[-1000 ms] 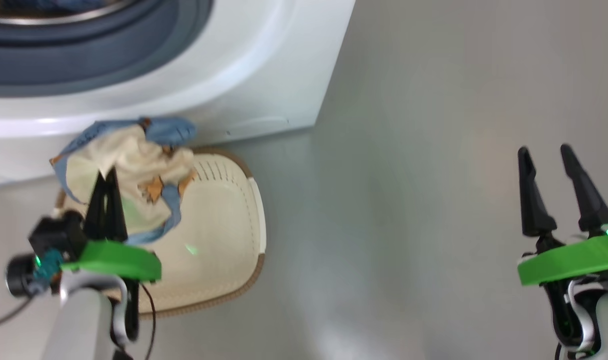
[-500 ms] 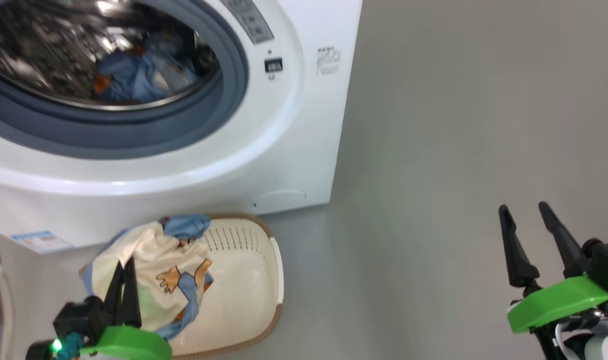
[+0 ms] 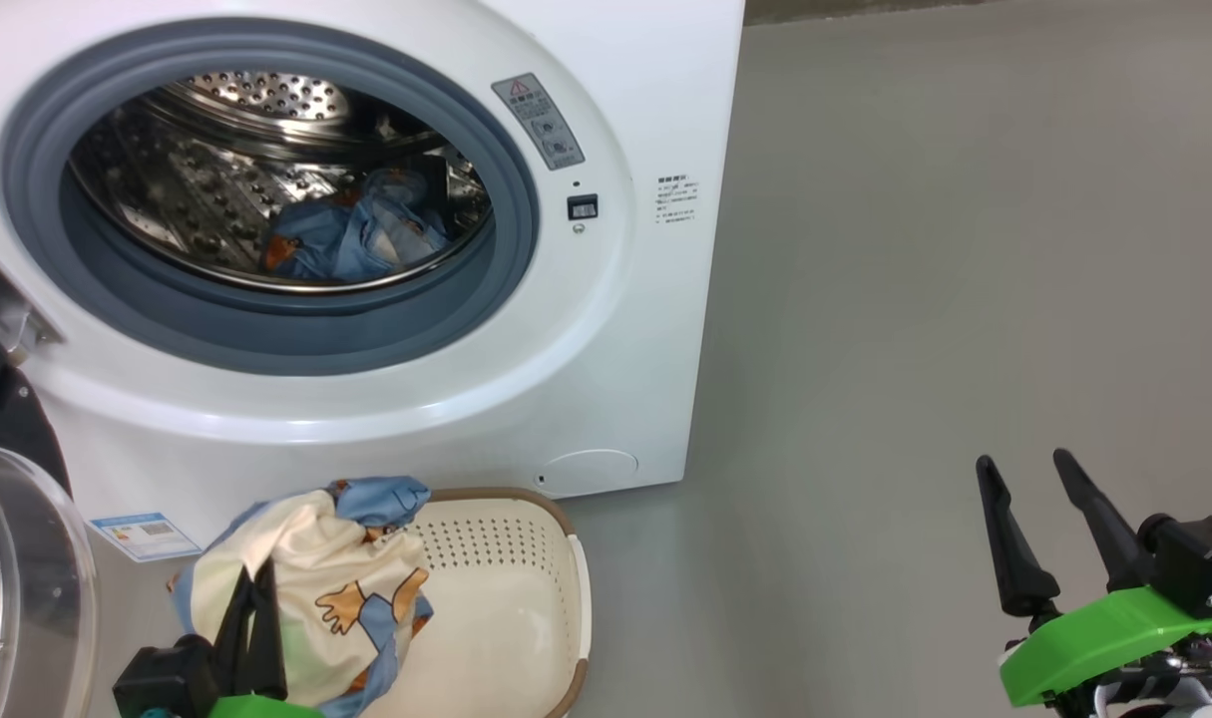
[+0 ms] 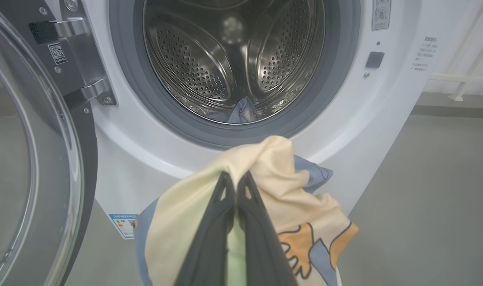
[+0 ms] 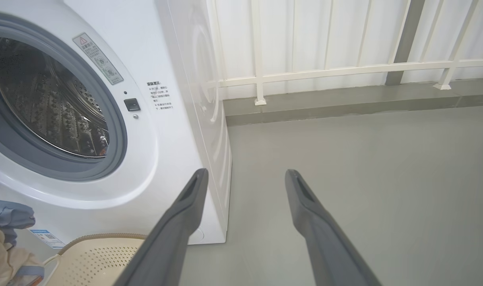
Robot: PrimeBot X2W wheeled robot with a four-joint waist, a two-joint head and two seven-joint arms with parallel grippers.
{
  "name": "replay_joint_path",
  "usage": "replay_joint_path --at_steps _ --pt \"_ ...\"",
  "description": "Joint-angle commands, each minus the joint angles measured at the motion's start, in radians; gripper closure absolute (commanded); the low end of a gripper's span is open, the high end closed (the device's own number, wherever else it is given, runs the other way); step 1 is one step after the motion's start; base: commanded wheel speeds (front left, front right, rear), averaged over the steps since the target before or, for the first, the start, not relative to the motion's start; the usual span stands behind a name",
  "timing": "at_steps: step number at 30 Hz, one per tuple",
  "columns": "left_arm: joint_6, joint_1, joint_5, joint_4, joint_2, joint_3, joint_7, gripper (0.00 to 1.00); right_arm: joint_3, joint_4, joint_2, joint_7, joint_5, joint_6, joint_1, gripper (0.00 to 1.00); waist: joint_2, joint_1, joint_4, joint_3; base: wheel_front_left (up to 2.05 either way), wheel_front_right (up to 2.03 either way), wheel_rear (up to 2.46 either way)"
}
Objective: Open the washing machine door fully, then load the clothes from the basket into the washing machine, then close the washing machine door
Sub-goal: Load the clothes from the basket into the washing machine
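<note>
The white washing machine stands with its steel drum exposed, and a light blue garment lies inside. The washing machine door hangs open at the left, its glass window close beside my left arm. My left gripper is shut on the cream clothes with blue and orange print, lifted over the left end of the basket. In the left wrist view the fingers pinch the cream cloth below the drum opening. My right gripper hangs open over bare floor, right of the machine.
Grey floor stretches right of the machine. A white railing and panelled wall stand behind it. The door's hinge bracket sits at the opening's left edge. A blue label sticker marks the machine's lower front.
The head camera has tilted up, bringing the drum opening and open door into the picture. My left gripper stays shut on the cream garment over the basket; the right stays open.
</note>
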Motion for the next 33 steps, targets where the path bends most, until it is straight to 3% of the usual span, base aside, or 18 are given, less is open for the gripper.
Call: replay_joint_path --at_steps 1,23,33 --pt "0.012 -0.007 -0.002 -0.044 0.018 0.026 0.003 1.0 0.025 -0.029 -0.009 0.004 -0.007 0.004 0.0 0.0 0.0 0.0001 0.008 -0.011 0.0 0.0 0.0" --pt "0.024 0.006 -0.027 -0.077 0.029 0.012 0.057 1.0 0.046 -0.014 0.004 -0.005 0.002 0.004 -0.01 0.0 0.0 0.0001 0.006 0.0 0.0 0.0 0.0" --pt "-0.004 -0.094 -0.069 0.001 0.05 0.015 0.144 1.0 0.06 0.006 0.007 -0.021 0.015 0.004 -0.048 0.0 0.0 0.0001 -0.036 0.049 0.0 0.0 0.0"
